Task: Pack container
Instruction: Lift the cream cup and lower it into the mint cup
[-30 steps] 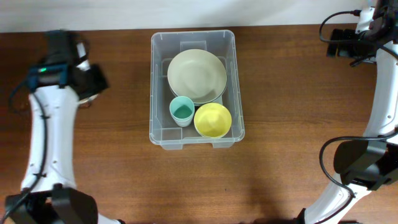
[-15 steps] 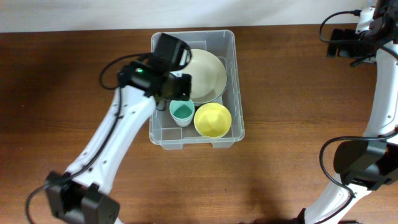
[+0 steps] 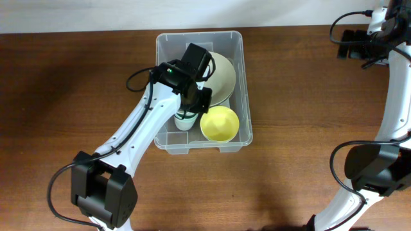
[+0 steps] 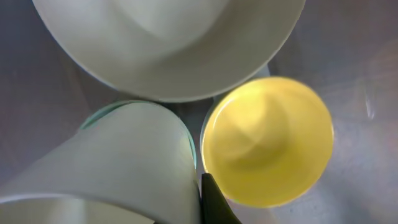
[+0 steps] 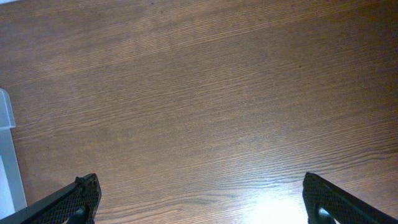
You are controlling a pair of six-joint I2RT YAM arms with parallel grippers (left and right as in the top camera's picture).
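The container (image 3: 199, 36) is a clear bin at the table's middle; its floor shows in the left wrist view (image 4: 364, 155). Inside lie a pale plate (image 3: 223, 72), a yellow bowl (image 3: 219, 124) and a teal cup (image 3: 183, 122), mostly hidden under my arm. My left gripper (image 3: 194, 101) is down inside the bin, shut on a pale cup (image 4: 112, 168). That cup sits over the teal cup, whose rim (image 4: 194, 146) peeks out around it. One dark finger (image 4: 210, 200) shows beside the cup, next to the yellow bowl (image 4: 267, 140) and below the plate (image 4: 168, 43). My right gripper (image 5: 202, 205) is open and empty.
My right arm (image 3: 359, 42) hangs at the far right corner over bare brown wood. A corner of the bin (image 5: 5, 124) shows at the left edge of the right wrist view. My left arm reaches across the bin's left wall.
My left arm swung from the table's left side into the bin, carrying the pale cup, and now holds it over the teal cup. The right arm has not moved.
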